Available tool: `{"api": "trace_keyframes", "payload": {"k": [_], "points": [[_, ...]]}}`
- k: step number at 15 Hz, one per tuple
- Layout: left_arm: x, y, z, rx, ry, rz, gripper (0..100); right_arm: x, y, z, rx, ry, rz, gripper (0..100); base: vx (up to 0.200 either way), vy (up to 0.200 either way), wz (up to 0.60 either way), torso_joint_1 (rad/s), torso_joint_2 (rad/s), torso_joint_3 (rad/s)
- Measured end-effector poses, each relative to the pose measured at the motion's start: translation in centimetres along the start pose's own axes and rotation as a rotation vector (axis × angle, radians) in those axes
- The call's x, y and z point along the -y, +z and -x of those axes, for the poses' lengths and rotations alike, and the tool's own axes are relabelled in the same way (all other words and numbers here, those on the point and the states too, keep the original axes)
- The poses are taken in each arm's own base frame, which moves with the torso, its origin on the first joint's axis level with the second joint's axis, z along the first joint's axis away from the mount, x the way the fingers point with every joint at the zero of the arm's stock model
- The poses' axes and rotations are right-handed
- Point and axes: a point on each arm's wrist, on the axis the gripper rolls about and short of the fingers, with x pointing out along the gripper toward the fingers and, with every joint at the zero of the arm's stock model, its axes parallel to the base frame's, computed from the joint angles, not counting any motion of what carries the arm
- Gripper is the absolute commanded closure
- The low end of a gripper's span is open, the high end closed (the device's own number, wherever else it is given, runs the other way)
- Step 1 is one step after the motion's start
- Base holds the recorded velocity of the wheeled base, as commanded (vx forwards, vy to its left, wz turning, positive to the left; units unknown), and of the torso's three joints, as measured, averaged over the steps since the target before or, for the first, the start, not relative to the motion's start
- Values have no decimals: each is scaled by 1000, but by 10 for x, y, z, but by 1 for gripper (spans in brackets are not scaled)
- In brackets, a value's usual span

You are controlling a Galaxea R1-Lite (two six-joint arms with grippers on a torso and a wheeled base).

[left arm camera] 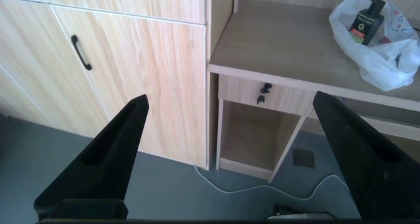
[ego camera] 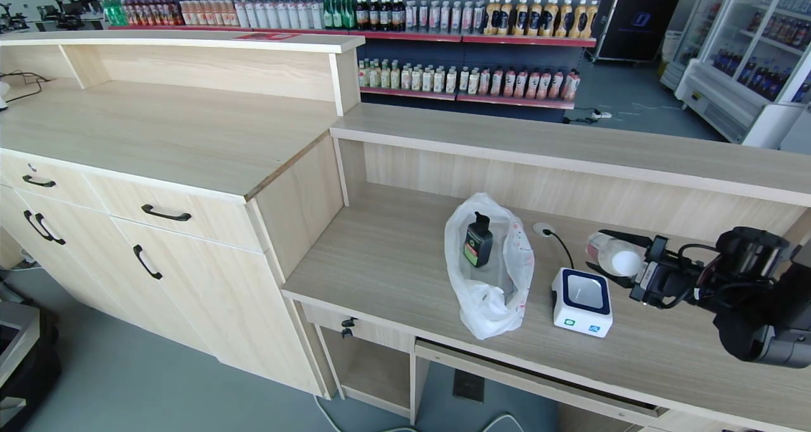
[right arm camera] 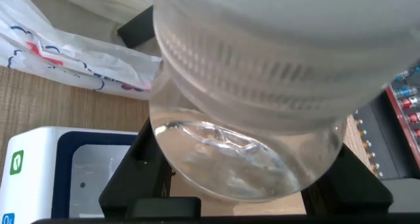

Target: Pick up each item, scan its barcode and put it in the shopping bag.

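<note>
On the pale wood-grain worktop (ego camera: 380, 261), the translucent white plastic shopping bag (ego camera: 500, 311) lies near the middle, with the dark pump-top bottle (ego camera: 478, 242) inside it. The white box-shaped barcode scanner (ego camera: 581, 301) sits just right of the bag. Right of the scanner and slightly behind it, the clear plastic bottle with a white cap (ego camera: 618, 261) is held above the worktop in the right gripper (ego camera: 597, 249). A taller pale wooden counter with drawers (ego camera: 158, 134) stands left of the worktop. Red-edged shelves of bottles (ego camera: 469, 45) stand behind.
</note>
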Motion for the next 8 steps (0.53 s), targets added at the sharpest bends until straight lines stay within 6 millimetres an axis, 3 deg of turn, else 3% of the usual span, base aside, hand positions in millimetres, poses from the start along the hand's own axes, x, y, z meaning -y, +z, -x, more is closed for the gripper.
{"api": "trace_keyframes", "payload": {"k": [8], "points": [[0, 0, 0, 0, 0, 0, 0, -12, -14, -4, -13, 13, -30, 100, 0, 0, 0, 0, 0, 0]]}}
